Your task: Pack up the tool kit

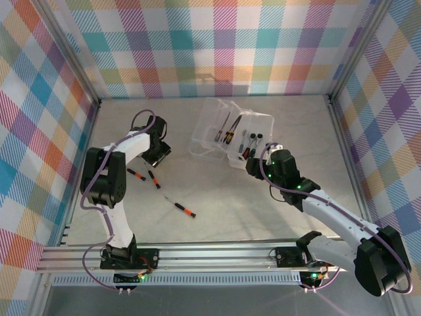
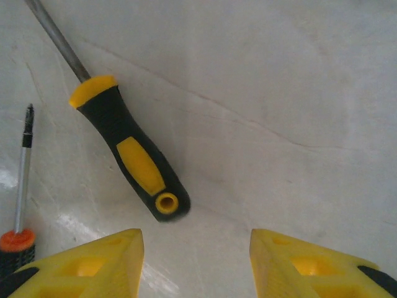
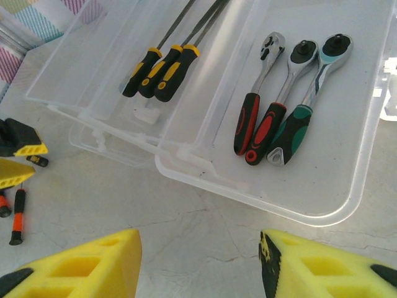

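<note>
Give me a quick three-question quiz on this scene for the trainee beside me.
1. True or false: three ratchets lie inside the clear box.
2. How many yellow-black screwdrivers lie in its other half? A) two B) three C) five
3. Fill in: the loose screwdriver on the table ahead of the left tool has a black and ___ handle.
Key: 1 true; 2 B; 3 yellow.
</note>
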Robot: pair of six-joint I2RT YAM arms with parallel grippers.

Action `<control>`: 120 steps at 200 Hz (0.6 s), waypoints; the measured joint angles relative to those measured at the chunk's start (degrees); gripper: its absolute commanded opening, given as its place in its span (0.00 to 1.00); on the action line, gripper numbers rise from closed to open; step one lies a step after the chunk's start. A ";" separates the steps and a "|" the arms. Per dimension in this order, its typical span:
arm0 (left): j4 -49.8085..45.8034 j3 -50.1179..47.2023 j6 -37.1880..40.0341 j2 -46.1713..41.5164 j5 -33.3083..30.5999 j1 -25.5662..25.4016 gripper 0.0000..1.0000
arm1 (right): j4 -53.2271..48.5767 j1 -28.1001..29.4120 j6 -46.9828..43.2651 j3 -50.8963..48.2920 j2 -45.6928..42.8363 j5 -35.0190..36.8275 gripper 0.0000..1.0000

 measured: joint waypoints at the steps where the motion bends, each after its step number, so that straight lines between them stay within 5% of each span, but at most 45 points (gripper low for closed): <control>1: 0.00 0.00 -0.04 0.04 0.00 0.00 0.48 | 0.00 -0.02 0.02 0.00 0.00 0.04 0.55; 120: -2.95 5.07 0.13 4.52 -1.68 3.43 0.47 | -0.59 -0.02 0.26 0.02 1.01 0.42 0.55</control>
